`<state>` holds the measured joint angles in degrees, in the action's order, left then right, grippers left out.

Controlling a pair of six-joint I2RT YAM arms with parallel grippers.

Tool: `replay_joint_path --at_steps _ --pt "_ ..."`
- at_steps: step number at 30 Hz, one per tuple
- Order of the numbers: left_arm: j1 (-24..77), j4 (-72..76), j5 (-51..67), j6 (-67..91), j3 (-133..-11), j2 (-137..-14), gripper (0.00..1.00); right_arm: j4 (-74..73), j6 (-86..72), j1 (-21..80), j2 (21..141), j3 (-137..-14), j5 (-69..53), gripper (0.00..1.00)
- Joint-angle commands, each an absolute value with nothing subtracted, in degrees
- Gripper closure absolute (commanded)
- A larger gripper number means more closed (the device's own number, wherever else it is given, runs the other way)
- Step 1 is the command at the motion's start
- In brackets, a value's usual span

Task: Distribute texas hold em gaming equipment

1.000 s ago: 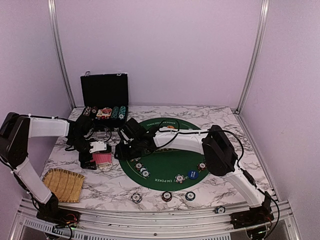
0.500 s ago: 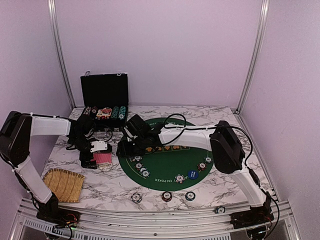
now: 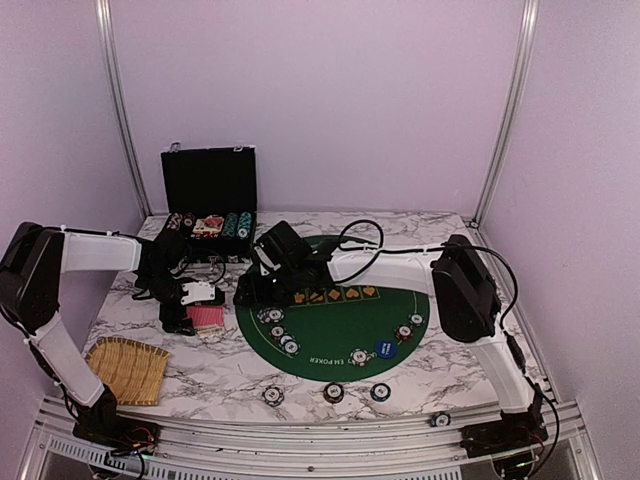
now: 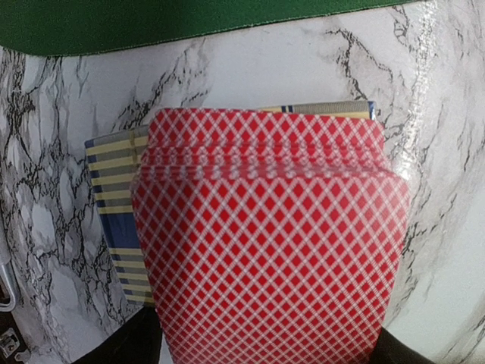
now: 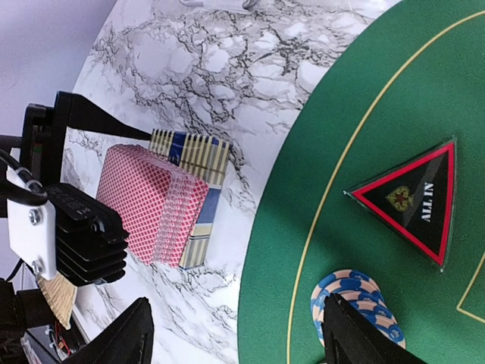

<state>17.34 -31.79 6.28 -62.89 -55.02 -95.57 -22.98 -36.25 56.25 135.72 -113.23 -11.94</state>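
Note:
A deck of red-backed playing cards [image 4: 269, 243] lies on a blue striped card box [image 4: 114, 220] on the marble, left of the green poker mat [image 3: 340, 320]. My left gripper [image 4: 265, 350] is open, with its dark fingers [image 4: 129, 345] on either side of the deck [image 3: 207, 317]. My right gripper [image 5: 242, 337] hangs open and empty over the mat's left edge. One of its fingers is just above a stack of blue striped poker chips [image 5: 352, 299]. A dark triangular "ALL IN" button [image 5: 413, 201] lies on the mat beyond. A blue round button [image 3: 383, 349] sits near the mat's front.
An open black chip case [image 3: 210, 190] stands at the back left. A woven straw mat [image 3: 125, 368] lies at the front left. Several chips lie on the green mat [image 3: 290, 345] and along the table's front [image 3: 333, 392].
My left gripper's jaws have narrowed round the deck. My right gripper has opened wider, and the right arm has risen a little.

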Motion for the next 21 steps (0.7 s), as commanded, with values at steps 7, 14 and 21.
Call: replay_joint_path --at_steps 7,14,21 --pt "18.1 -33.4 8.4 -63.9 -55.0 -94.3 0.32 -19.0 -37.9 55.1 131.4 -109.4 -13.7 0.26" --pt "18.1 -33.3 8.2 -63.2 -54.9 -93.7 0.58 -16.1 -39.3 54.3 129.8 -105.8 -15.4 0.27" --pt "18.2 -33.3 8.4 -62.5 -54.3 -91.9 0.69 -13.1 -40.9 53.6 128.4 -102.8 -17.1 0.27"
